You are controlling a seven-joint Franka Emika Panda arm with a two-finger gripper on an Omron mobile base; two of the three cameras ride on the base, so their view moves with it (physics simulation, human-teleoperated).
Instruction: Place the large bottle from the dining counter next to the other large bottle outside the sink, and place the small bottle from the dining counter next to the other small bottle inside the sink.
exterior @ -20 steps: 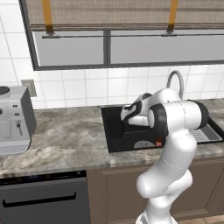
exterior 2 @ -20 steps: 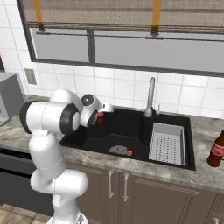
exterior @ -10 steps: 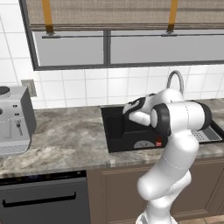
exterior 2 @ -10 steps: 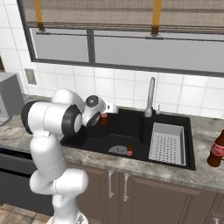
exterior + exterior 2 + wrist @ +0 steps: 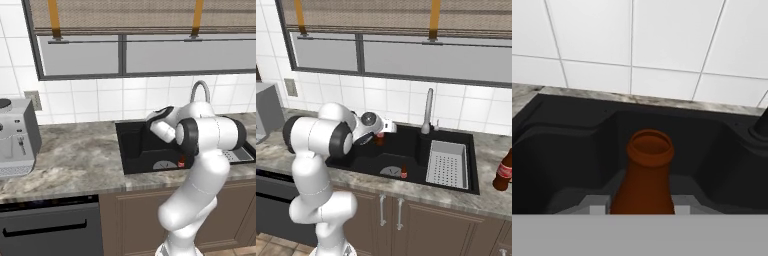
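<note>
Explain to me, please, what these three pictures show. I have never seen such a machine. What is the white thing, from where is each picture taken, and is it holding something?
The white thing is a robot arm in a simulated kitchen. Two pictures come from cameras on its base, behind it to the left and to the right. The third comes from a camera on its hand. The gripper is shut on the small bottle, a brown one with a thin neck, above the black sink. Another small bottle stands inside the sink near the drain. A grey drain tray lies in the right basin, with the chrome tap behind. A large bottle stands on the counter to the right. A coffee machine stands on the left.
</note>
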